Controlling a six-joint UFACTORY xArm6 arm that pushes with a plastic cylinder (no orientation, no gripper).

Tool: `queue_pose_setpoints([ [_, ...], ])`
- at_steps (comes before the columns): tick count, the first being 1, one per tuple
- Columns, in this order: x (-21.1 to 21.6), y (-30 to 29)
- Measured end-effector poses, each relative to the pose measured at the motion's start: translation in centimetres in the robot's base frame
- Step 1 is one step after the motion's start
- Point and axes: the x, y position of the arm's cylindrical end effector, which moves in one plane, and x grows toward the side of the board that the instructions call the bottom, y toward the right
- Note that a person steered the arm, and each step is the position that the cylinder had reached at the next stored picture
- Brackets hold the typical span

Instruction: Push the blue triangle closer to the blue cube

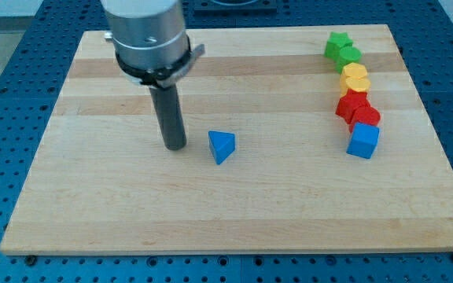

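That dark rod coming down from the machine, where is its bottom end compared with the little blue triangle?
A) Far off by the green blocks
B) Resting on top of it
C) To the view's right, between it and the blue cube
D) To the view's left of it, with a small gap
D: my tip stands just to the view's left of the blue triangle, bare wood showing between them; the blue cube sits far to the view's right.

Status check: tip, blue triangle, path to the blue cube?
My tip just left of blue triangle, apart. Blue cube far right. Nothing between them.
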Motion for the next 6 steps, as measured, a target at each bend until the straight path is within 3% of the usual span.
queue_pose_setpoints([
  [1, -0.5, 2.7],
  [2, 2.8, 9.8],
  [3, 4.0, 13.1],
  [4, 4.0, 12.2],
  [6, 5.5, 18.1],
])
